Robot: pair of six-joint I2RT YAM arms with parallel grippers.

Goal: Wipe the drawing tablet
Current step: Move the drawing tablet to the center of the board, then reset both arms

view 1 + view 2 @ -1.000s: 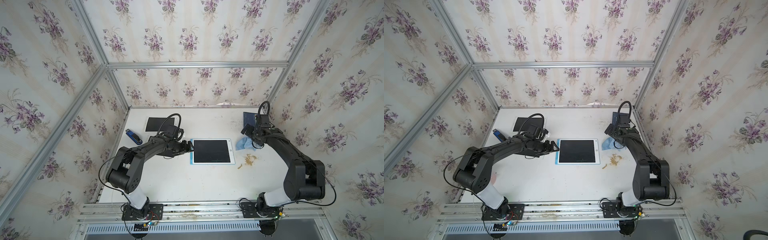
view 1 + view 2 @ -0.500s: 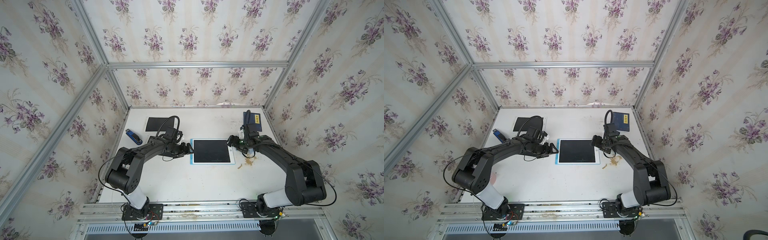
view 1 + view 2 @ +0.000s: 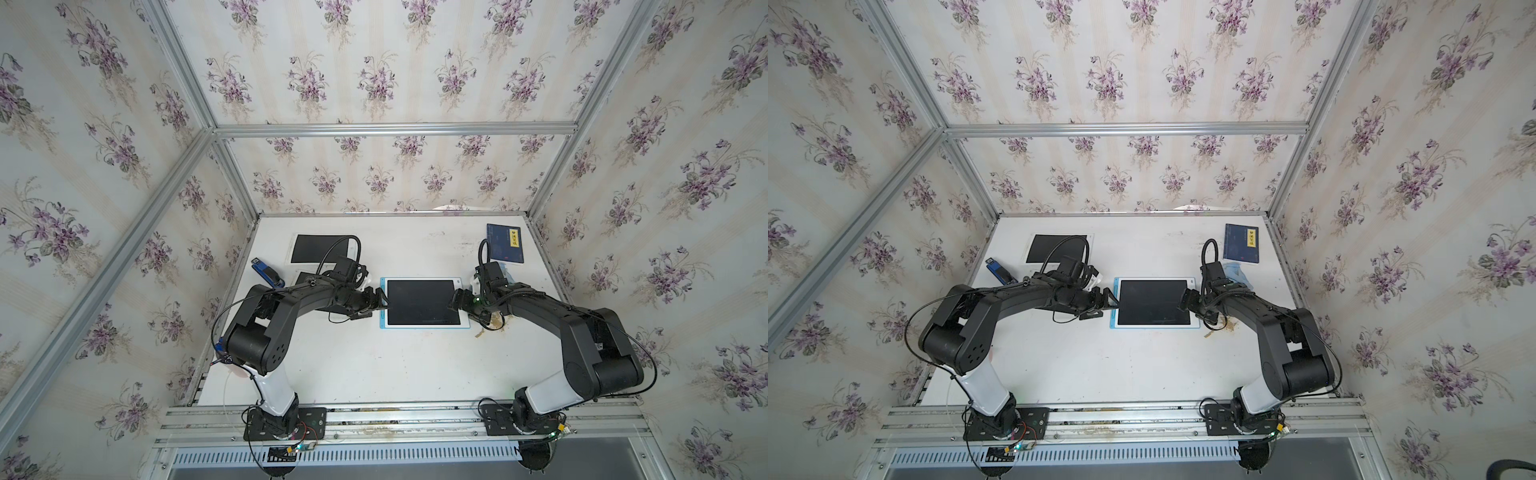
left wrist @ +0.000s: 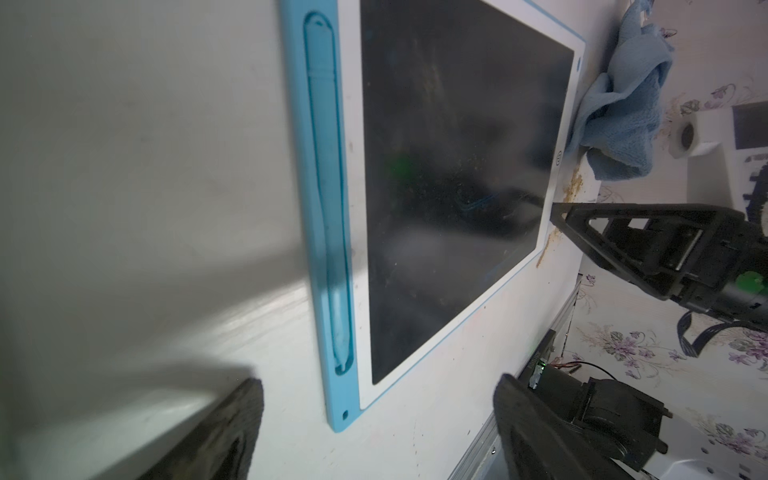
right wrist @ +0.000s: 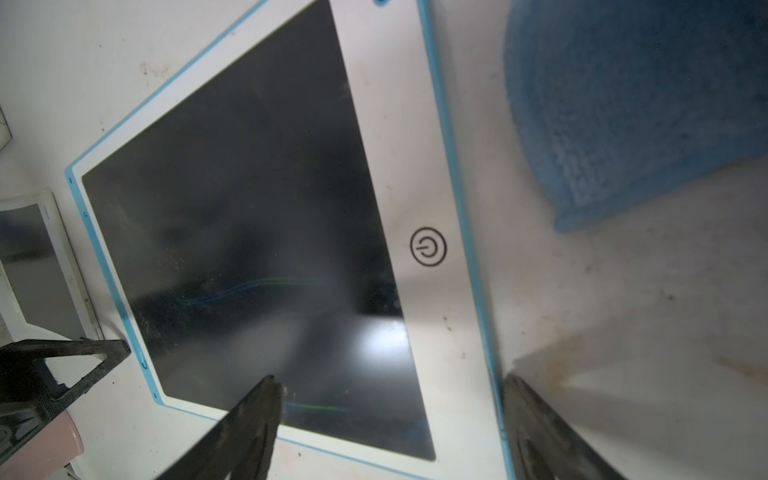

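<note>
My left claw (image 3: 382,300) gapes at the tablet's (image 3: 419,301) nine o'clock edge; my right claw (image 3: 454,303) gapes at three.

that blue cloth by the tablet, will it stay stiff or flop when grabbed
Probably floppy: the cloth lies crumpled in soft folds. Likely light, since it looks like thin knit fabric. Its fuzzy weave should grip rather than slip.

The right arm (image 3: 1258,309) hides part of the blue cloth (image 3: 1237,272); the yellow label on the book (image 3: 1239,243) is unreadably small.
</note>
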